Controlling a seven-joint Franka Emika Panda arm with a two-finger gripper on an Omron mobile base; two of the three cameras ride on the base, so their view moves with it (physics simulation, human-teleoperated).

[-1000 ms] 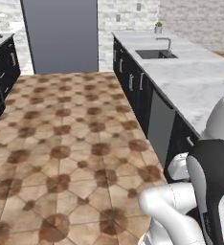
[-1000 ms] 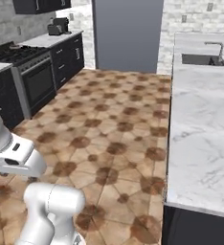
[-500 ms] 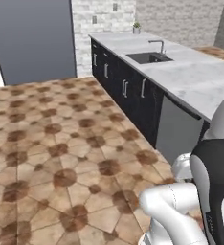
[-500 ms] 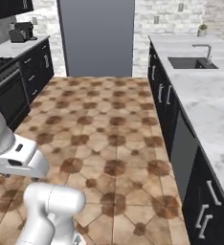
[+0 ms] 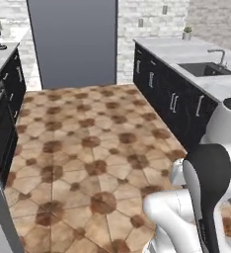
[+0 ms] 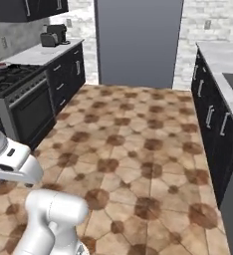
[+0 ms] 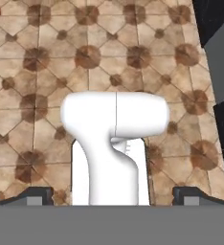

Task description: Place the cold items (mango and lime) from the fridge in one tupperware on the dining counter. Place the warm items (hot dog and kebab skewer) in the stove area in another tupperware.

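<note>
The tall grey door or panel stands shut at the far end of the kitchen floor, also straight ahead in the right base view point(image 6: 138, 42). The black stove point(image 6: 11, 79) is on the left wall, with a small reddish thing at its back edge that is too small to identify. The mango, lime, hot dog, kebab skewer and tupperware are out of view. My gripper point(image 7: 114, 196) points down at the tiled floor. It is open, the fingertips point(image 7: 37, 196) stand far apart and hold nothing. The arm is folded low over the base.
Dark cabinets under a pale counter with a sink point(image 5: 204, 69) run along the right side. A dark appliance point(image 6: 54, 35) sits on the left counter beyond the stove. The brown tiled floor point(image 5: 88, 138) stretches between the two cabinet rows up to the grey door or panel.
The whole picture has shifted: the base has turned, so the grey door or panel now sits further right in both base views and more of the stove shows in the left one.
</note>
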